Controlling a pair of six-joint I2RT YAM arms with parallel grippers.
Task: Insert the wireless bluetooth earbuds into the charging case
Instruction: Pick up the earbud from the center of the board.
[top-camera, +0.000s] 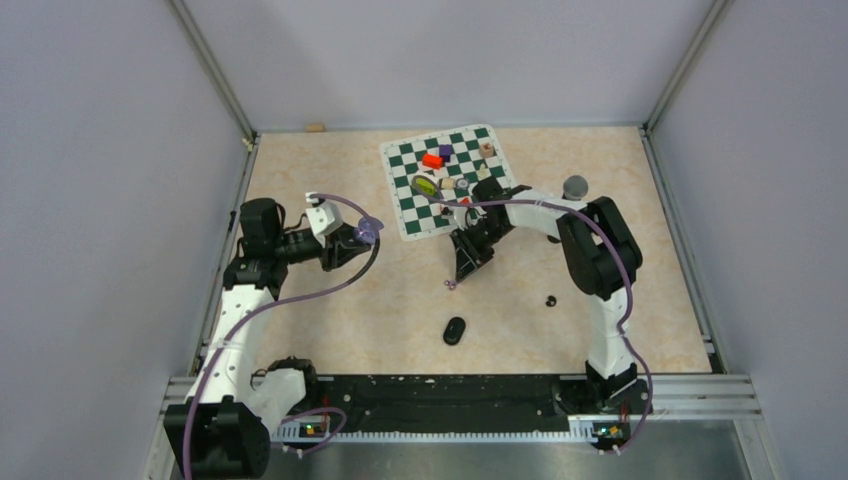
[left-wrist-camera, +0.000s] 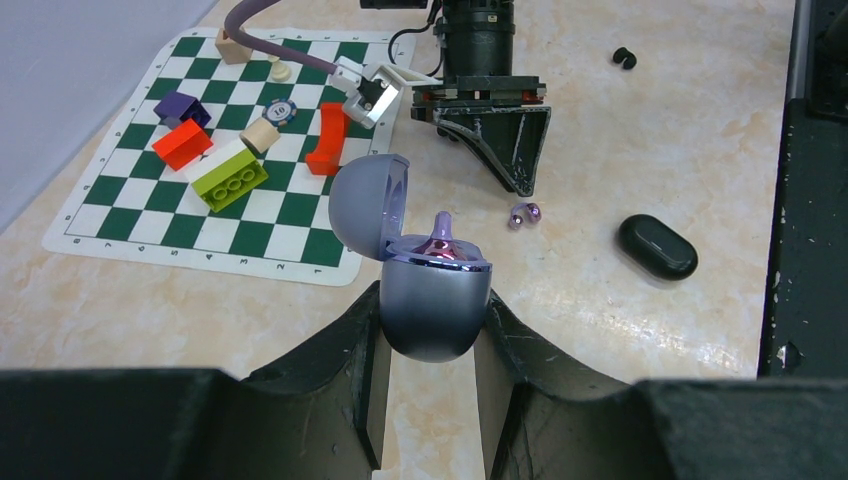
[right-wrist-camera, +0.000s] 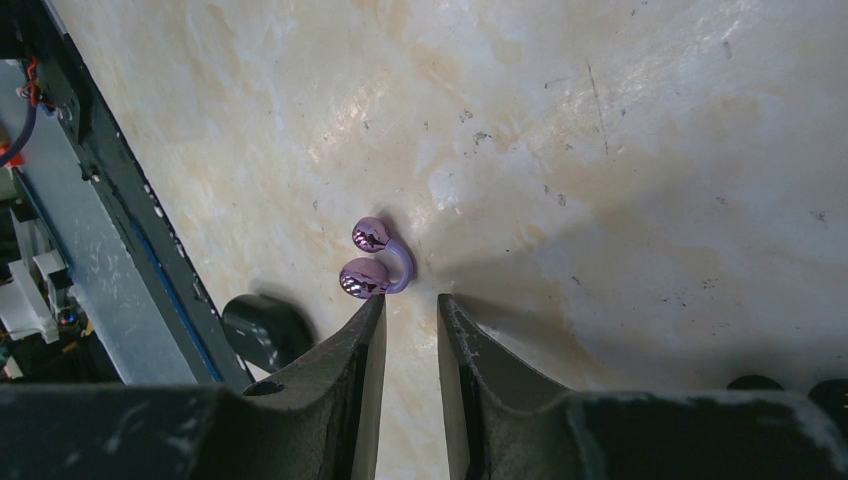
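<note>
My left gripper is shut on the pale purple charging case, held above the table. Its lid stands open and one purple earbud sticks up inside. A second purple earbud lies on the table just beyond the left fingertip of my right gripper. That gripper is mostly shut, pointing down, with only bare table between its fingers. The top view shows this earbud just below the right gripper. A black earbud lies further right.
A black, closed charging case lies near the front middle. The chessboard mat behind carries coloured blocks and small pieces. A grey knob stands at the right. Walls enclose the table on three sides.
</note>
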